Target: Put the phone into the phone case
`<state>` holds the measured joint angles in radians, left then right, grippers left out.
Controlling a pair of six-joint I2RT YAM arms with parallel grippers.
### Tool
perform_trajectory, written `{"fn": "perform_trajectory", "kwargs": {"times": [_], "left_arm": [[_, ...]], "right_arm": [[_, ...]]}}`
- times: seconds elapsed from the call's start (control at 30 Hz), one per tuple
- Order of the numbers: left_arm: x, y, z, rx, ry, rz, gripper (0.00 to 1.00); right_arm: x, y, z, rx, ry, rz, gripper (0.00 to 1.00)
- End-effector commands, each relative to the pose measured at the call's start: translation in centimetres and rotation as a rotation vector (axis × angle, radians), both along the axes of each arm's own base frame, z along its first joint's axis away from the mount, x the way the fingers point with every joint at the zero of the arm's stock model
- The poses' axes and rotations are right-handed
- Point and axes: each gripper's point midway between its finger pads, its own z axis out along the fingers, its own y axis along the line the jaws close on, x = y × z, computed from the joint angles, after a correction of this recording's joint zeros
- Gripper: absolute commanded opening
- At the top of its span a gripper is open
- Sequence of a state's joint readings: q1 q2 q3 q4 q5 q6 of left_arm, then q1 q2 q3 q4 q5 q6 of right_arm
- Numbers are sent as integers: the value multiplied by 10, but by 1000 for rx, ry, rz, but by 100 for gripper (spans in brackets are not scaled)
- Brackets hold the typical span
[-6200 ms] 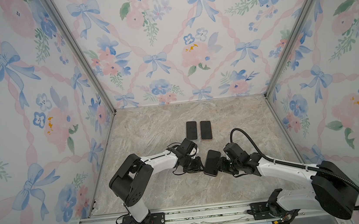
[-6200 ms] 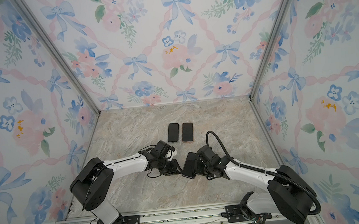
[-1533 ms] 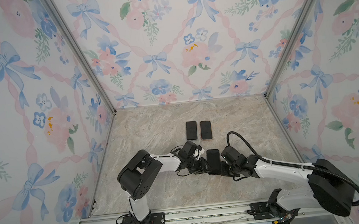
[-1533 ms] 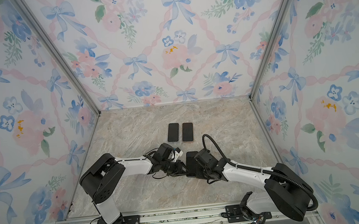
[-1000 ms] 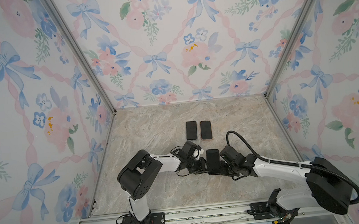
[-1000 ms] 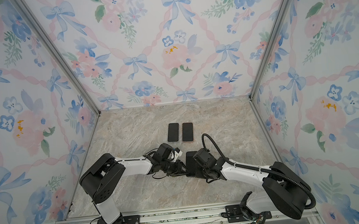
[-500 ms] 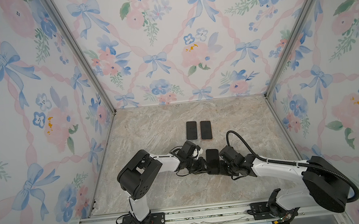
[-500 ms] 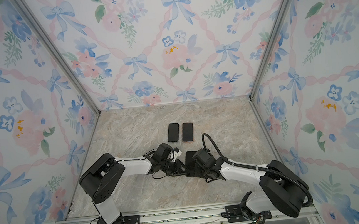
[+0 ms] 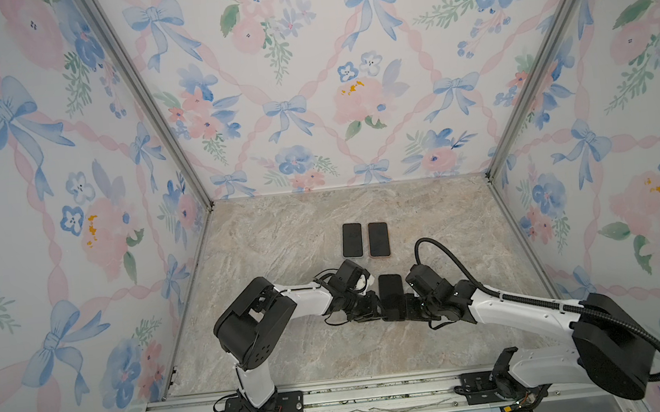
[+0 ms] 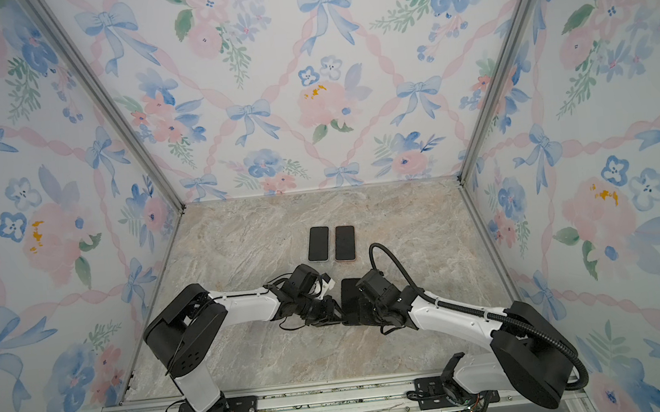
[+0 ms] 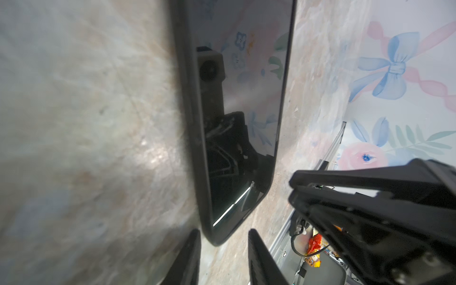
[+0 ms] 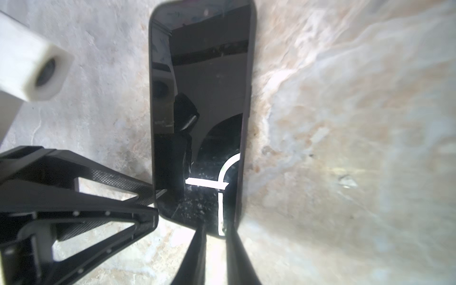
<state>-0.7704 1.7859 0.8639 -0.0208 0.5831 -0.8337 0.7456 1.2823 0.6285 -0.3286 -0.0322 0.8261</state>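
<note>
Since several seconds back, the phone (image 9: 391, 296) has gone from a skewed pose to lying flat and straight on the tabletop (image 9: 281, 237), screen up and a little further back. Both arms have moved only a little with it. Over the last second it has barely shifted.

A dark case (image 11: 190, 123) shows as a raised rim along one long side of the glass. From that, the phone looks seated or very nearly so, and what remains is probably pressing the near corners home and letting go.

The left pincer (image 11: 222, 233) is partly spread and straddles one near corner. One finger lies against the rim and the other stands clear of it, so it is not pinching. The right pincer (image 12: 217, 230) has its fingers only narrowly parted around the other near corner. Whether they actually nip the edge I cannot tell.

Both pincers crowd the same short end of the phone, just beside each other, so a sideways move by either risks a knock. Drawing straight back along each arm looks safest.

Two spare phones (image 9: 365, 240) lie side by side beyond the far end, near but apart from it. A push forward would close that gap. To either side the tabletop is bare, and the walls (image 10: 68, 201) stand well off.
</note>
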Motion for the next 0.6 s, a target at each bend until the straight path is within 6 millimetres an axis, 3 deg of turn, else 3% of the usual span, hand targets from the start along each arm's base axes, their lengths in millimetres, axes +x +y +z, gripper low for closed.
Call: {"fn": "perform_trajectory", "kwargs": {"times": [0.0, 0.27, 0.57], "left_arm": [[-9, 30, -13, 178, 17, 9, 34], [-10, 20, -11, 169, 71, 12, 34], [-5, 3, -15, 151, 106, -7, 34]], "right_arm": [[1, -11, -1, -14, 17, -5, 23], [9, -3, -12, 11, 41, -21, 28], [2, 1, -29, 47, 83, -24, 30]]}}
